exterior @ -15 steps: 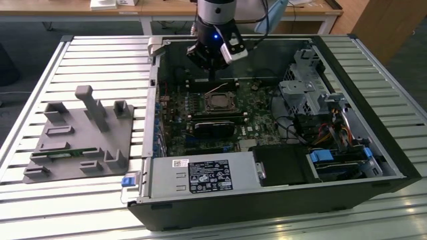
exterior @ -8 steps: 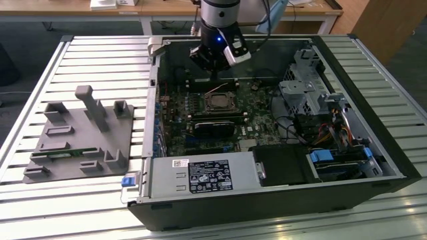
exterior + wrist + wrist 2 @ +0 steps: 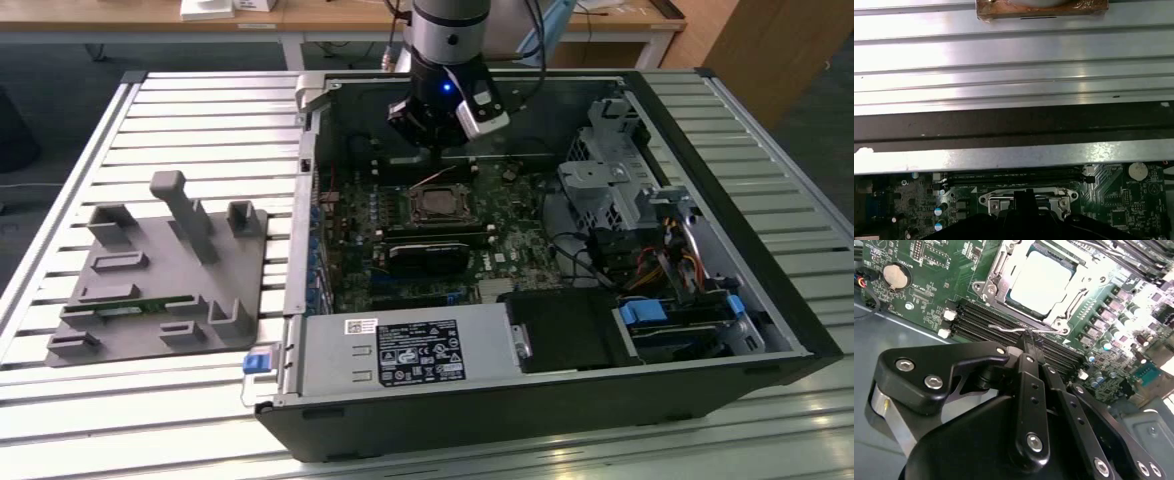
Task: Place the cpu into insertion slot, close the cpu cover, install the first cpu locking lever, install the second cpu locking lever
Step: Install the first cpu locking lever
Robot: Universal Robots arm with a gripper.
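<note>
Second wrist view: cpu [image 3: 1041, 280] sits in the slot [image 3: 1021, 309] under the flat cover [image 3: 1085, 275], fingers [image 3: 1027, 365] clenched, tips on a wire lever [image 3: 1009, 328]. Exterior view adds the open case [image 3: 534, 405] on the worktop [image 3: 200, 110].

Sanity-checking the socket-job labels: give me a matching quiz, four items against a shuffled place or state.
1 cpu
2 cpu cover
3 end effector
4 grey fixture

A on the slatted table, outside the case
B shut, at the locking lever
C silver face showing through a window
D down flat, framing the cpu

Pairs: 1-C, 2-D, 3-B, 4-A
</note>
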